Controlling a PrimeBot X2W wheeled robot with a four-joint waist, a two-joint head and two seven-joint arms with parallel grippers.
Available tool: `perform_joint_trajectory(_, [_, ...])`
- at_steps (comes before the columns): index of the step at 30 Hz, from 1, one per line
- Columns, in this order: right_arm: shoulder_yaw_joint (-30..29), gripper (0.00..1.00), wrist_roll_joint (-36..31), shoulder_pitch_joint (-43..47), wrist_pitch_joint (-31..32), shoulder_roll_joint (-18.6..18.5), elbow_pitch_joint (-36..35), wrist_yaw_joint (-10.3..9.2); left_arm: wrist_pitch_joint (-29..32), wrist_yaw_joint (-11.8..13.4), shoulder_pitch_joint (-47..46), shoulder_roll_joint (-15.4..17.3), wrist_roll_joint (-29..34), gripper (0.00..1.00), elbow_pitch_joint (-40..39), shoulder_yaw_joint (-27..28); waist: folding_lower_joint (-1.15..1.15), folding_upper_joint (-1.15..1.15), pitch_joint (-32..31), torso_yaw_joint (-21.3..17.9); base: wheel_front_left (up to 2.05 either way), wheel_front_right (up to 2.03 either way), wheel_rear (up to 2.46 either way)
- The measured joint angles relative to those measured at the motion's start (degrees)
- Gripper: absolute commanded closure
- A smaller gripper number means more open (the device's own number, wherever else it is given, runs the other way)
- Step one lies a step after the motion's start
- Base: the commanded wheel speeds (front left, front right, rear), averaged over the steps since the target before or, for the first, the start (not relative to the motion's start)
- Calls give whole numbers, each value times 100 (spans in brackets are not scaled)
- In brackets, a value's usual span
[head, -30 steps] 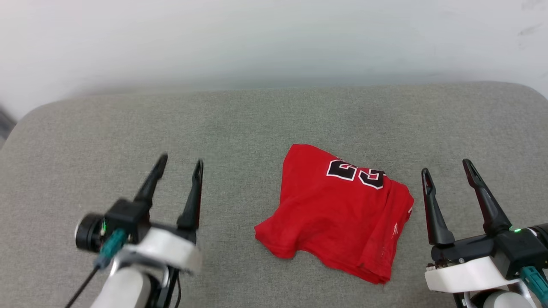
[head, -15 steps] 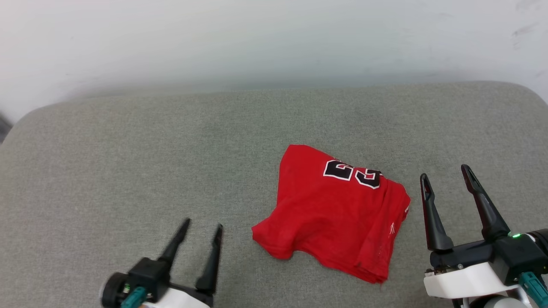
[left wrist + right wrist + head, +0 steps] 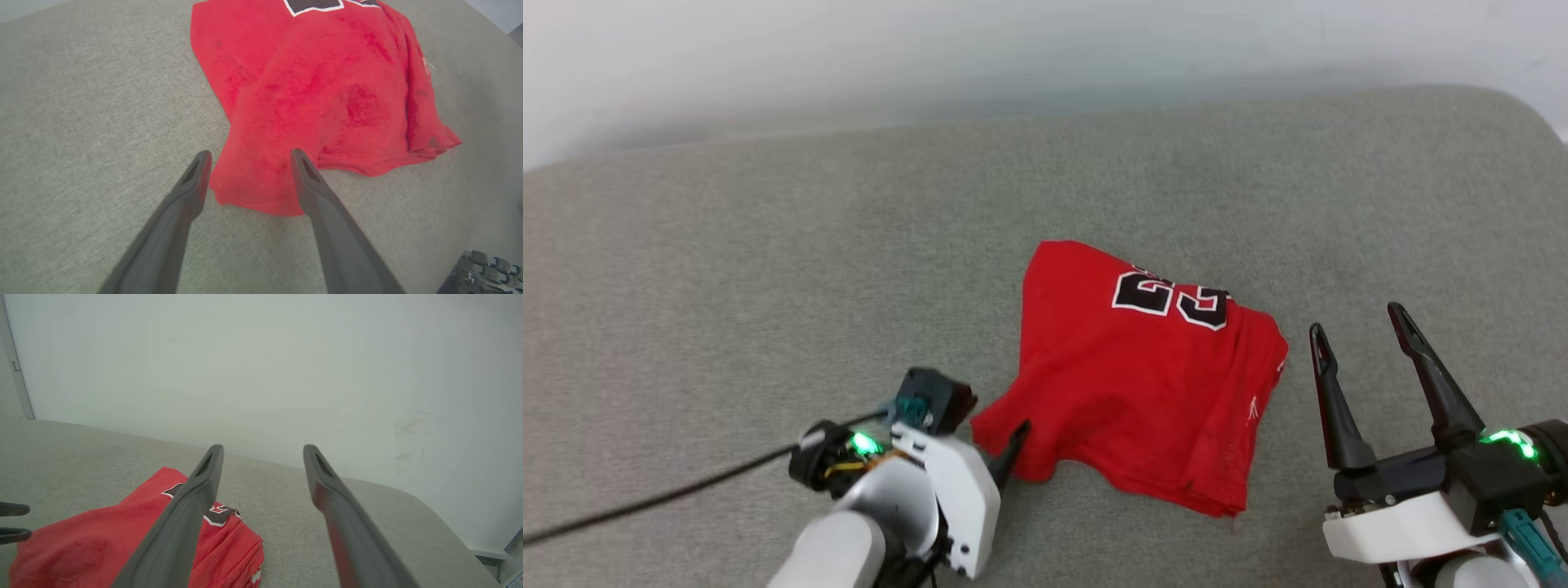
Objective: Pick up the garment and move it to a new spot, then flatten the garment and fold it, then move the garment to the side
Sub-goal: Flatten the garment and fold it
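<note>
Grey woven fabric covers the surface (image 3: pixel 768 245) under me, with a pale wall (image 3: pixel 261 355) behind it. On it lies the red shirt (image 3: pixel 1143 376), bunched into several layers, its black number uppermost at the far edge. My left claw (image 3: pixel 250 153) is spread wide and tilted down at the shirt's near left corner, one finger just outside the hem and the other over the cloth. It grips nothing. My right claw (image 3: pixel 1355 318) is equally wide and empty, just beyond the shirt's right edge, where the layers stack.

If I close at this corner, I may catch only the top layer, so the shirt would peel open and drag rather than lift whole. If I press too low, my fingertips could bite into the soft covering beneath the shirt and pinch it along with the cloth. Lifting by this one corner alone would likely leave the rest hanging in a twisted bunch, hard to spread flat. And if my right claw sweeps in carelessly, it may shove the stacked edge sideways.
</note>
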Motion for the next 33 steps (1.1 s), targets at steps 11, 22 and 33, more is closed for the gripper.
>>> perform_joint_trajectory(11, [-41, 0, 0, -198, 0, 27, -3, 0, 758, 96, -407, 113, 178, 67, 512, -221, 0, 0, 572, -326, 0, 0, 0])
perform_joint_trajectory(22, [-112, 0, -84, -229, 0, 66, 89, 0, -227, 198, -230, 56, -202, 100, 601, 213, 1, 0, 525, -238, 0, 0, 0])
perform_joint_trajectory(33, [-49, 0, -112, -51, 0, 67, 222, 0, -1236, 358, 275, 533, -814, 100, -950, 1399, 0, 0, -111, 111, 0, 0, 0])
